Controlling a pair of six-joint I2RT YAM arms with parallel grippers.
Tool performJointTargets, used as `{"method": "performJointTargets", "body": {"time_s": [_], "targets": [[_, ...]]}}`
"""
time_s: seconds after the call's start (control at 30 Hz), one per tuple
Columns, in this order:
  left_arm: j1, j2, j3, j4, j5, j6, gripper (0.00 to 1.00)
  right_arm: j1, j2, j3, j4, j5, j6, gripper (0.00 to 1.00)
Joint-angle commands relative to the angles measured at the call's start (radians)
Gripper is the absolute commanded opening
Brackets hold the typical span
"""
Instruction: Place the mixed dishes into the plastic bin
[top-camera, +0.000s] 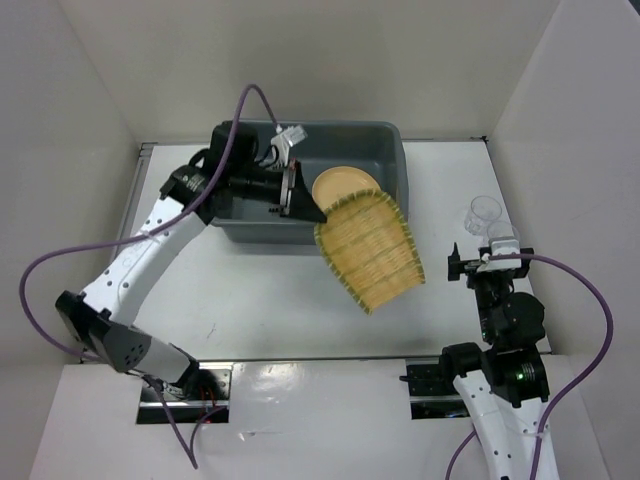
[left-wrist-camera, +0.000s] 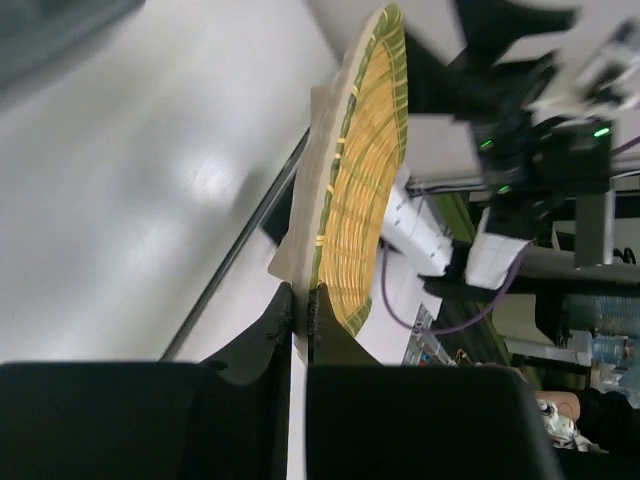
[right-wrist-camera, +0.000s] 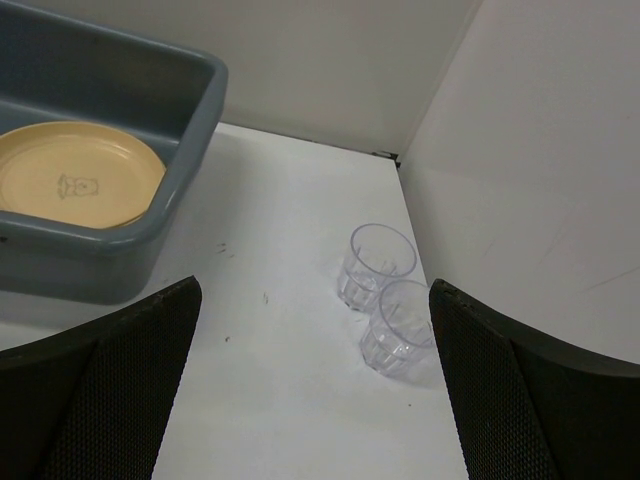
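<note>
Left hand (top-camera: 290, 196) is clenched on the edge of the yellow ribbed bamboo-look tray (top-camera: 370, 250), the fan-shaped one with rounded corners. In the left wrist view both fingers (left-wrist-camera: 268, 332) pinch the rim and the tray shows almost edge-on. It's held tilted off the desk (top-camera: 260, 295), which is white. From above, its gripped end overlaps the front right corner of the big dark grey rectangular plastic bin (top-camera: 398, 150), and the rest hangs over the desk in front of it.

One round shallow tan-orange plate (top-camera: 340, 183) lies flat in the bin, by the right wall.

Right hand (top-camera: 487, 258) is wide open with nothing in it, out on the right of the desk. Just past it are two small clear ribbed glasses (right-wrist-camera: 378, 262), side by side and touching or nearly so.
</note>
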Motion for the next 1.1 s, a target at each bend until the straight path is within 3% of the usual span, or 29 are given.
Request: {"method": "performJointTargets", "body": {"time_s": [0.0,0.07,0.4,0.47,0.73,0.83,0.87,0.9,0.97,1.07], "targets": [[0.035,0.122,0.206,-0.015,0.123,-0.049,0.00,0.006,-0.011,-0.008,0.058,0.021,0.004,0.99],[0.101,0.216,0.316,0.005,0.110,-0.095,0.00,0.006,-0.011,-0.008,0.058,0.021,0.004,0.99],[0.317,0.555,0.505,0.142,0.094,-0.198,0.00,0.006,-0.011,-0.008,0.058,0.039,0.004,0.99],[0.328,0.648,0.562,0.169,0.094,-0.218,0.00,0.006,-0.011,-0.008,0.068,0.050,0.004,0.99],[0.317,1.053,1.048,0.001,0.071,-0.209,0.00,0.006,0.008,-0.008,0.068,0.059,0.004,0.99],[0.308,1.223,1.334,-0.120,0.062,-0.209,0.00,0.006,0.017,-0.008,0.068,0.059,0.004,0.99],[0.308,1.360,1.458,-0.166,0.053,-0.244,0.00,0.006,0.017,-0.008,0.068,0.059,0.004,0.99],[0.308,1.348,1.508,-0.153,0.104,-0.253,0.00,0.006,0.017,-0.008,0.068,0.059,0.004,0.99],[0.308,1.391,1.585,-0.186,0.069,-0.239,0.00,0.006,0.017,-0.008,0.068,0.059,0.004,0.99],[0.297,1.440,1.584,-0.178,0.082,-0.239,0.00,0.006,0.017,-0.008,0.068,0.059,0.004,0.99]]}}
